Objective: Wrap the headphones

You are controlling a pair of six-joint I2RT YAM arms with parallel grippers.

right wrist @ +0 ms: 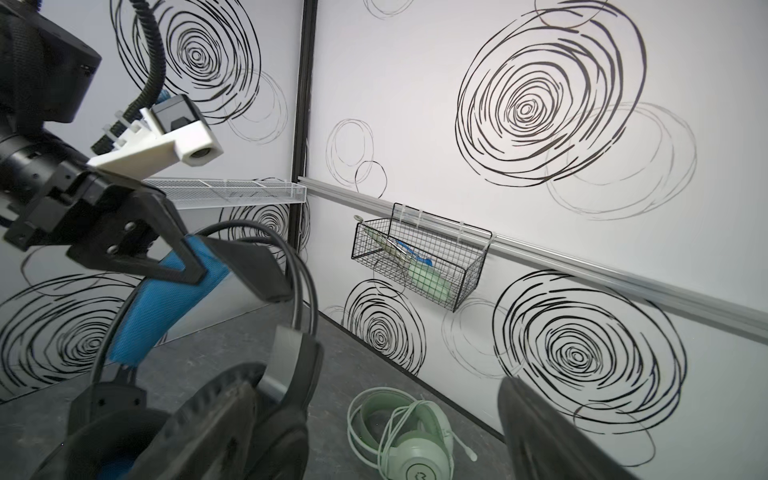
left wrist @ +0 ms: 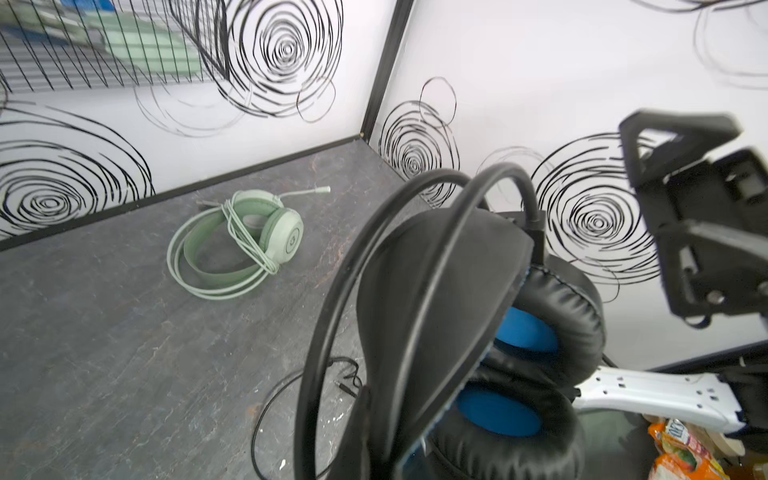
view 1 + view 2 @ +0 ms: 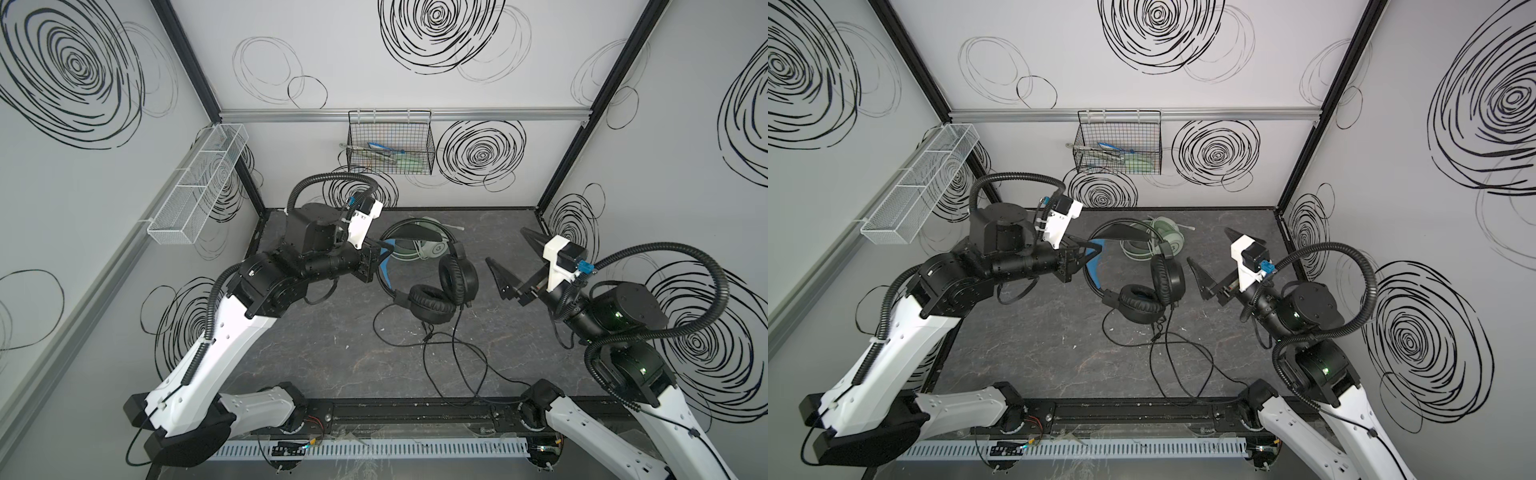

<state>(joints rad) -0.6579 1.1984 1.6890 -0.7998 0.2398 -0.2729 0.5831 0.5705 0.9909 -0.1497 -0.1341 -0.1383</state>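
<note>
The black headphones (image 3: 430,307) (image 3: 1140,307) have a blue-padded headband and are held up above mid-table. My left gripper (image 3: 384,251) (image 3: 1094,249) (image 2: 374,449) is shut on that headband. The two ear cups (image 2: 552,316) press together on the side away from it. The loose black cord (image 3: 453,361) trails over the table toward the front rail. My right gripper (image 3: 508,246) (image 3: 1208,246) (image 1: 378,436) stands wide open just right of the ear cups, holding nothing. The mint-green headphones (image 3: 436,249) (image 3: 1169,237) (image 2: 266,232) (image 1: 415,449) lie near the back wall with their cord wound around them.
A black wire basket (image 3: 390,145) with some items hangs on the back wall. A white mesh basket (image 3: 199,187) hangs on the left wall. The black front rail (image 3: 415,409) carries both arm bases, and the black cord reaches it.
</note>
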